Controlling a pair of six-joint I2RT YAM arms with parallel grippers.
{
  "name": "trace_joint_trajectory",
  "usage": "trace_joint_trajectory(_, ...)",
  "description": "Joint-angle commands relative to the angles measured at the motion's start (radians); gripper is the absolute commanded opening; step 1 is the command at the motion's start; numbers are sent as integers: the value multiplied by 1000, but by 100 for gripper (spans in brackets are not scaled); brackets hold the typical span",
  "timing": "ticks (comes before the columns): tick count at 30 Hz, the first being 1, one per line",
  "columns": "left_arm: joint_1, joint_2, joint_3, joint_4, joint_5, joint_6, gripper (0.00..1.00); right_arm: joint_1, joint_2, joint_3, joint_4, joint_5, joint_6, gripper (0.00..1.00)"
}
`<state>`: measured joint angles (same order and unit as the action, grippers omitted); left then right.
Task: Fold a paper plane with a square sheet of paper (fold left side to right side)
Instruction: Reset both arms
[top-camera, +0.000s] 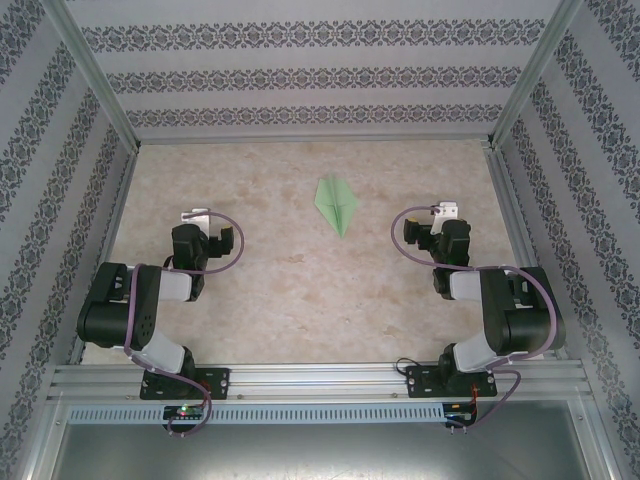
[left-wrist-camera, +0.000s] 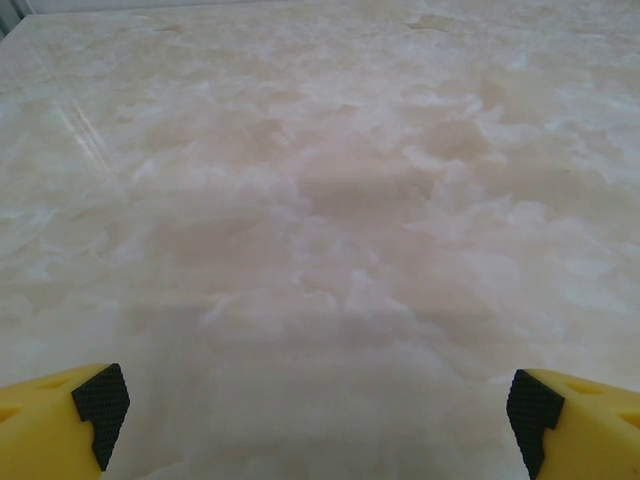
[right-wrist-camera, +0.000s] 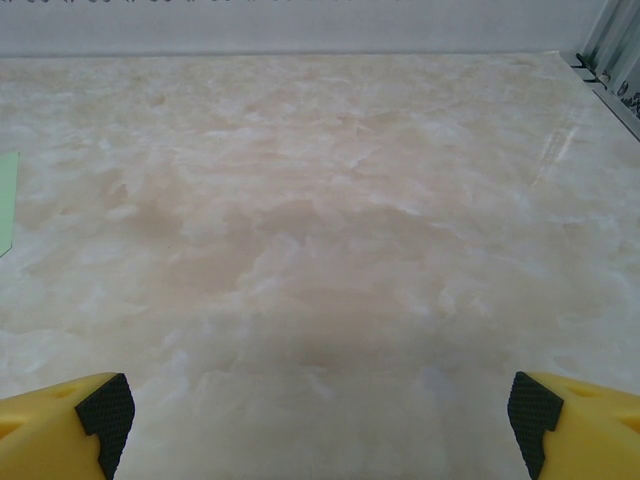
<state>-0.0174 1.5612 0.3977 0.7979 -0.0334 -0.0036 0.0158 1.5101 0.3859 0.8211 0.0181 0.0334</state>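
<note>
The left gripper stands wide open. Its wrist camera has a yellow finger in each lower corner, each tipped with a black pad, and nothing but table between them. The right gripper is spread just as wide, with bare marbled surface in the gap and nothing touching either finger.

From the wrists I get the jaws up close. From overhead I get where they sit. Both arms are folded back over their bases at the near edge, and both grippers point away toward the far wall. One is on each side of the table, and they are well apart from each other.

The plane lies flat on the table between the two arms and a little farther out than the grippers. It is somewhat nearer the right one and touches neither. Overhead shows its whole shape: a pale green dart, broad at the far end, with its narrow tip toward the near edge. The right wrist camera catches a thin green strip of it at the left edge of its picture. The left wrist camera looks across pale marbling, with a few faint scratch lines on the left.

Overhead also takes in the patterned walls on three sides, the purple cables looping off each wrist, and the metal rail that the bases are bolted to.
</note>
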Motion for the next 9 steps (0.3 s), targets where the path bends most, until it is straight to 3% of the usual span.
trace_joint_trajectory(1,13,-1,12,38,10,-9,100,8,-9,7,40,14,-13,98)
trace_joint_trajectory(9,13,0,12,38,10,-10,100,8,-11,6,41,14,-14,98)
